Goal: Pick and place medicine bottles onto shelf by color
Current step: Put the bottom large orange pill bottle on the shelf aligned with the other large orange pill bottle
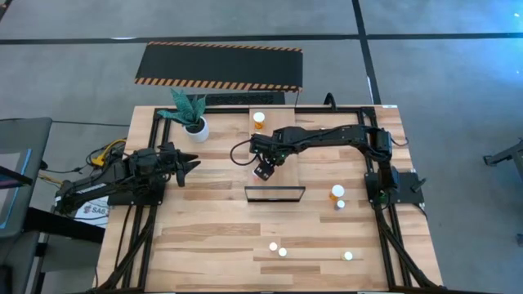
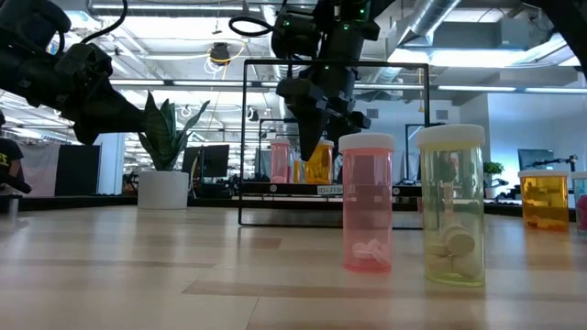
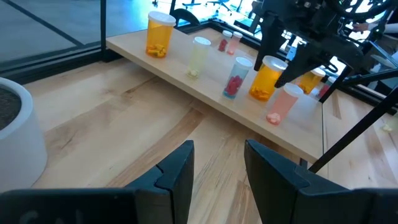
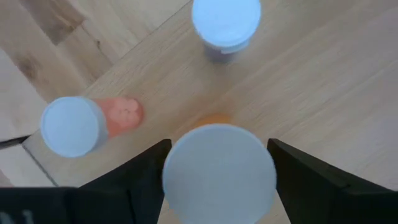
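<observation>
Grey concrete floor (image 1: 425,49) surrounds the table; a hazard-striped black mat (image 1: 219,65) lies beyond; exposed ceiling ducts (image 2: 477,32) and strip lights overhead.

Translucent glossy plastic bottles (image 2: 368,202) on smooth pale wood shelf (image 3: 186,87).

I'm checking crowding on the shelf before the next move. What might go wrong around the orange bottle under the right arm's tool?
1. The right tool sits over the white-capped orange plastic bottle, with a small pink bottle right beside it; any sideways drift may topple the pink one.
2. That pink bottle stands near the edge of the pale wooden shelf board, so a knock might send it off onto the table.
</observation>
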Controlling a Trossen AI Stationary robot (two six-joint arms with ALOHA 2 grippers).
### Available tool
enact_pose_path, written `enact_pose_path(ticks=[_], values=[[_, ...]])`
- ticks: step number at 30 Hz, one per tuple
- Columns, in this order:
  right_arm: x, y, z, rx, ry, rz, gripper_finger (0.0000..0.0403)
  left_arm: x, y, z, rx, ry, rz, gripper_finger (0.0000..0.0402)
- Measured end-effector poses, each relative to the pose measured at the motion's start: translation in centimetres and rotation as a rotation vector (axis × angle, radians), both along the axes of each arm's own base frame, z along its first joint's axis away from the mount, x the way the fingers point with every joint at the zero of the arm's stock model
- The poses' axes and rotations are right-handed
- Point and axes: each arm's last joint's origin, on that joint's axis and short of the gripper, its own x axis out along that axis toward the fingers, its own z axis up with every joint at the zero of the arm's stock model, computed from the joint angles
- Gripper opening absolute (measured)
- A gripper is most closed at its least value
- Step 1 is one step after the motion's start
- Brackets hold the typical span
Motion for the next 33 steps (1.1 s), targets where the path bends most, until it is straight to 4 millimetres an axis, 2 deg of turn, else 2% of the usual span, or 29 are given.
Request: enact_pose_path(ticks=[8, 18, 24, 33], values=[[0.0, -0.3, 0.0, -0.004, -0.001, -0.036, 0.0267, 0.0, 0.0, 0.0, 0.0, 0.0, 0.0, 0.0128], [0.0, -0.3, 0.0, -0.004, -0.002, -0.036, 0.0225, 0.0, 0.0, 0.0, 0.0, 0.0, 0.0, 0.0128], [0.0, -0.4, 0.0, -0.004, -0.002, -0.038, 0.0221, 0.0, 0.0, 0.0, 0.0, 0.0, 0.0, 0.0128], [-0.4, -2.4, 0.0, -0.004, -0.001, -0.089, 0.0221, 0.0, 0.0, 0.0, 0.0, 0.0, 0.0, 0.0128]])
